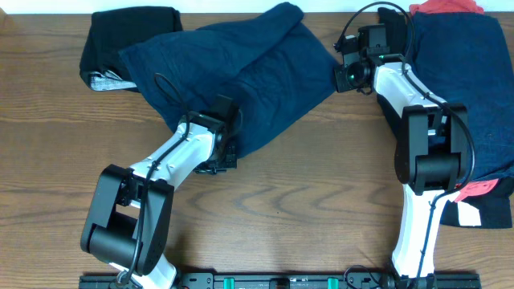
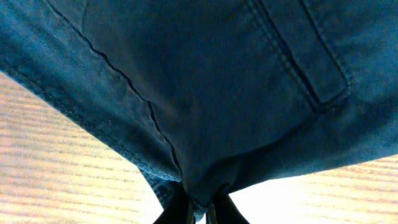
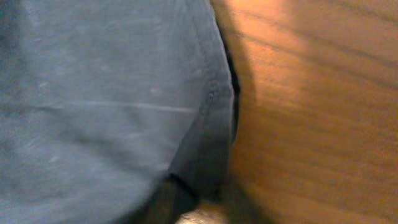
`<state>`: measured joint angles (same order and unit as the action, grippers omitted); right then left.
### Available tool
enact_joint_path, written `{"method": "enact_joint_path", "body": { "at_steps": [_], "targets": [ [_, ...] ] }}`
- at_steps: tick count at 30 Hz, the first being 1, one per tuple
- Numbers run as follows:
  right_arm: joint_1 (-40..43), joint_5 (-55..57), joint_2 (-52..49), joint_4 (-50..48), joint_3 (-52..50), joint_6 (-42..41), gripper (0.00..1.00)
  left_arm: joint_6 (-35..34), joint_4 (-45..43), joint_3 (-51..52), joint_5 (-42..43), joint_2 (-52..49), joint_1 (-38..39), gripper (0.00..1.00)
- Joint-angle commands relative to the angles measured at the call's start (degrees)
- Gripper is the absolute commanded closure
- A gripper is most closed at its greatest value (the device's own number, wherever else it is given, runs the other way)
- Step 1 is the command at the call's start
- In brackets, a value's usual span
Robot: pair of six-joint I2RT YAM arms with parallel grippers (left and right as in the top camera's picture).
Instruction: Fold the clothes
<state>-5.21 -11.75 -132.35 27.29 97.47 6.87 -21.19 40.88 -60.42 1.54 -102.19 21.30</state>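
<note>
Wood surface (image 1: 281, 201) carries everything. Navy garment (image 1: 257, 72), the one being folded, lies crumpled on a diagonal from mid-surface to the far edge, centre. Stack of other clothes (image 1: 474, 88) is at the right edge: navy on top, red and black poking out. Black garment (image 1: 120, 40) is in the far left corner. Left gripper (image 2: 199, 211) is clamped on the navy garment's near hem, cloth bunched between the fingers. Right gripper (image 1: 341, 72) sits at the garment's right side. It is closing, but its wrist view is blurred, so cannot tell if it is holding. Risk: if the right side has no real pinch, a lift drags one end and the fold skews. The right arm could also snag the stack.
</note>
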Motion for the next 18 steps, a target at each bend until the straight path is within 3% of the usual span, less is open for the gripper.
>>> {"method": "enact_joint_path", "body": {
  "at_steps": [1,8,18],
  "targets": [
    [-0.52,1.42,-0.37,1.27,0.68,-3.37,0.99,-0.48,-0.04,0.35,-0.94,-0.07,-0.11,0.94],
    [1.64,0.31,8.46,9.92,0.79,-9.49,0.99,-0.26,5.42,-2.73,-0.94,5.97,-1.49,0.94],
    [6.64,0.39,32.09,34.82,0.76,-9.35,0.99,0.09,12.55,-2.97,-0.90,27.61,-1.66,0.94]
  ]
}}
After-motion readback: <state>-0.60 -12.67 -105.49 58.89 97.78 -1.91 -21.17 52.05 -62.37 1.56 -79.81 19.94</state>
